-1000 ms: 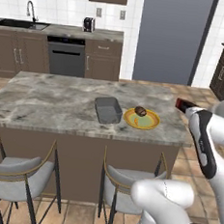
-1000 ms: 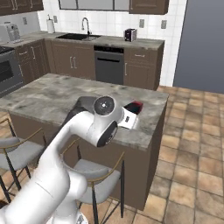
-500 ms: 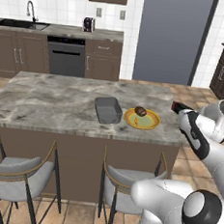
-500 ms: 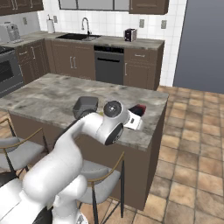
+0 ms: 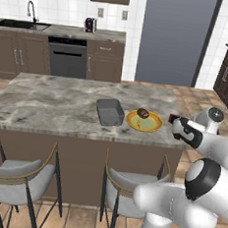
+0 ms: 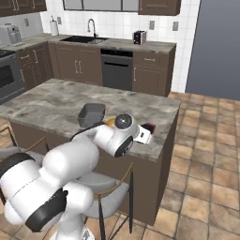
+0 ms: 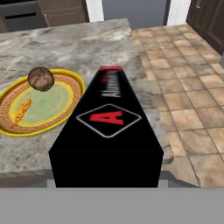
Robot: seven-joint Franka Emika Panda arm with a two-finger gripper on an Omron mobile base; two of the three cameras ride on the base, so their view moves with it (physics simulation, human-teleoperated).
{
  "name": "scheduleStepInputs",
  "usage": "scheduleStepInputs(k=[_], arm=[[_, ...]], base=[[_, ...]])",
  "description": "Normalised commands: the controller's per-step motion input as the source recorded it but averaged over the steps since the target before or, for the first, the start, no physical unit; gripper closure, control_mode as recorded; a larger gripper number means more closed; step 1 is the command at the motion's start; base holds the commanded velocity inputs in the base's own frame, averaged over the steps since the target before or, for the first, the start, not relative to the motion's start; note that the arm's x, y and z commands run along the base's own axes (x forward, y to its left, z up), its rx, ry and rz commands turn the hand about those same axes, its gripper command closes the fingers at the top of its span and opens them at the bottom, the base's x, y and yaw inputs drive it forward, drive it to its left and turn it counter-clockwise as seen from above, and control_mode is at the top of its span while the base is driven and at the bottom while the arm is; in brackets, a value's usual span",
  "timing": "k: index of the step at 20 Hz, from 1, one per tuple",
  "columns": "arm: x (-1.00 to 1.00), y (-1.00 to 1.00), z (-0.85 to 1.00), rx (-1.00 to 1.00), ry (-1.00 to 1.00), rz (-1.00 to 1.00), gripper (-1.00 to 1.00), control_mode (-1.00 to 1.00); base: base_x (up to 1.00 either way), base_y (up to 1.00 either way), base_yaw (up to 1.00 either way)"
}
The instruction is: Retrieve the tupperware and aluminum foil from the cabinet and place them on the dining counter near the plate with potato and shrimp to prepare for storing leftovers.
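arm: bent low at the right end of the veined marble dining counter (image 5: 53, 100). end effector (image 5: 176, 128): clamped on the aluminum foil (image 7: 107, 127), a long matte black box, red-marked, lying beside the round yellow plate (image 7: 39, 105). potato (image 7: 40, 78): brown lump on plate. tupperware (image 5: 110, 111): grey tub, left of plate.

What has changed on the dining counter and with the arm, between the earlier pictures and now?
The arm swung lower, carrying the aluminum foil box in its end effector at the dining counter's right end, beside the plate. The hold did not change. The tupperware, plate and potato stayed put.
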Motion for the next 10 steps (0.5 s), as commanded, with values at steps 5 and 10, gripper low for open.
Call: scheduleStepInputs(k=[5,10], arm=[[0.33,-0.02,-0.56,0.0,0.07,0.0,1.0,-1.0],[0.35,-0.1,-0.48,0.0,0.06,0.0,1.0,-1.0]], base=[[0.0,0.0,0.0],[0.0,0.0,0.0]])
